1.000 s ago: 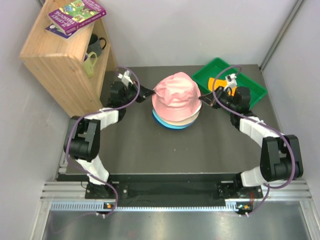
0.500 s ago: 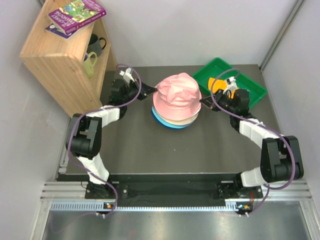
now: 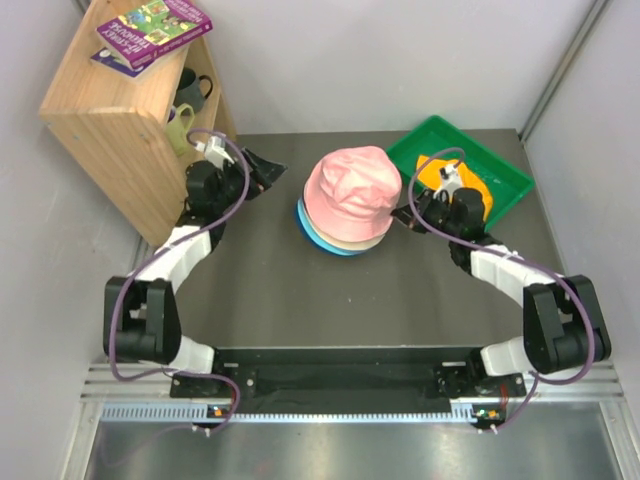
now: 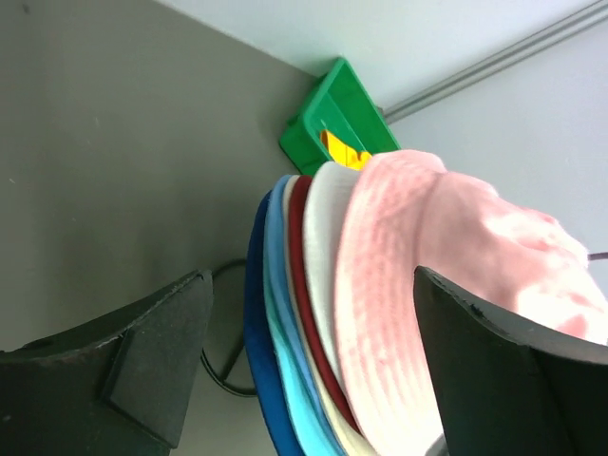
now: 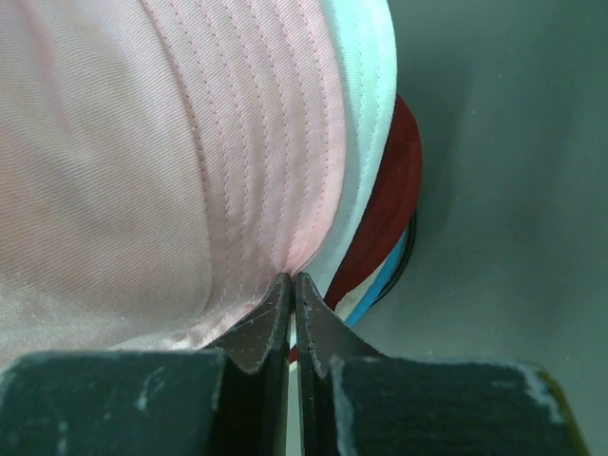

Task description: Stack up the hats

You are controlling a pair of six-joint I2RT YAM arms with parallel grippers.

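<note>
Your left claw stands with its fingers wide apart, clear of the hats, between the stack and the wooden shelf. Your right claw is pressed together on the brim edge of the pink hat. This hat sits on top of the stack of hats in the middle of the bench. An orange-yellow hat lies in the green tray.

Wooden shelf (books atop), green tray.
</note>
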